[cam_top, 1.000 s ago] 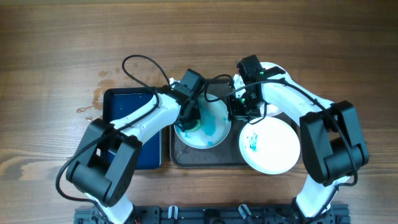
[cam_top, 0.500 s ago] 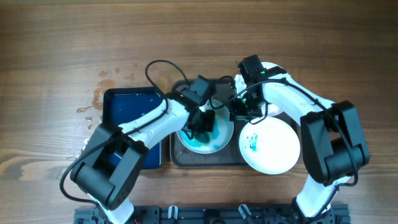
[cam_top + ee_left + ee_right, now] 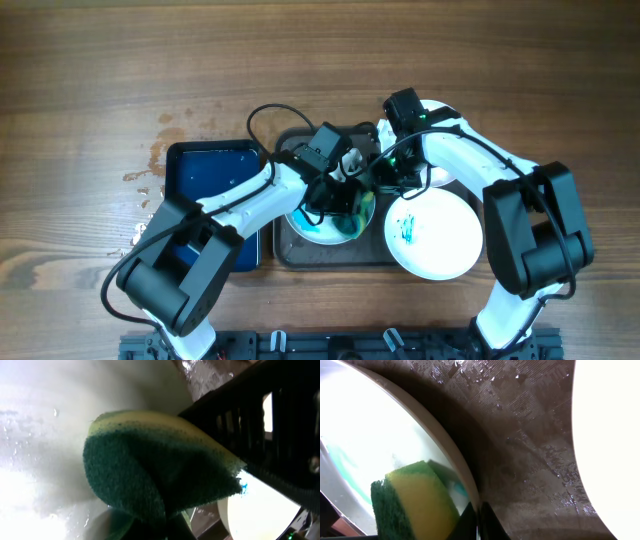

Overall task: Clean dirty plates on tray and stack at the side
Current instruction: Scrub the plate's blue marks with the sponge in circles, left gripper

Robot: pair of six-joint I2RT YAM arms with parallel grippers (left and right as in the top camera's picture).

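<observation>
Far left on the tabletop (image 3: 100, 80), a dark blue basin (image 3: 215, 190). Next to it, the grey tray (image 3: 330, 258), with a wet plate (image 3: 305, 228) inside, smeared teal. Over that plate, the left end effector (image 3: 348, 205), squeezed shut on a green and yellow sponge (image 3: 150, 475) and pressing it down on the plate. Then the right end effector (image 3: 479, 512), pinched tight on the same plate's rim. Far right, at the tray's right edge, another white plate (image 3: 445, 240) with teal scribbles.
</observation>
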